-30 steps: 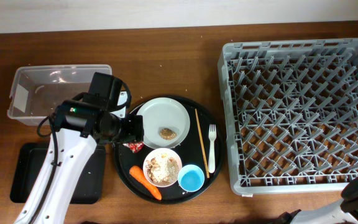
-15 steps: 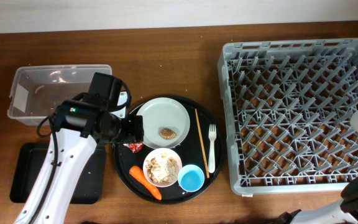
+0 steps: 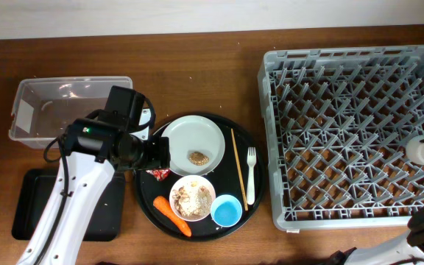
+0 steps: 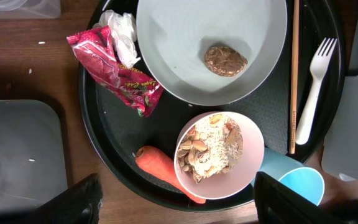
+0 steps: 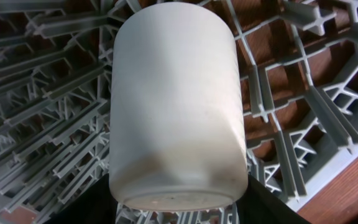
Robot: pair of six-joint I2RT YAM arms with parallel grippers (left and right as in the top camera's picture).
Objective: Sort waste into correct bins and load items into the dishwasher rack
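The left arm is reaching in from the near left corner of the wooden table, its white forearm angling toward the large round black tray and its black wrist bending down over that tray's left edge. The left gripper is hovering above the tray with its jaws spread wide and nothing between them, its dark fingers framing the lower corners of the wrist view.

Below it, a crumpled red wrapper is lying on the tray's left side, touching a small white tissue wad and the rim of a pale round plate that is carrying one brown food scrap. A white bowl of beige and brown scraps is sitting nearer the front. An orange carrot is touching its left side and a small blue cup is standing just beside its right. Thin wooden chopsticks and a white fork are lying side by side on the tray's right.

A clear plastic rectangular tub is standing behind the arm, and a shallow black rectangular tray is sitting partly under the forearm.

At the far right, the right gripper is clasping a white cylindrical cup by its base, holding it on its side over the right edge of the large square grey plastic crate. Whether the cup is touching the pegs cannot be told.
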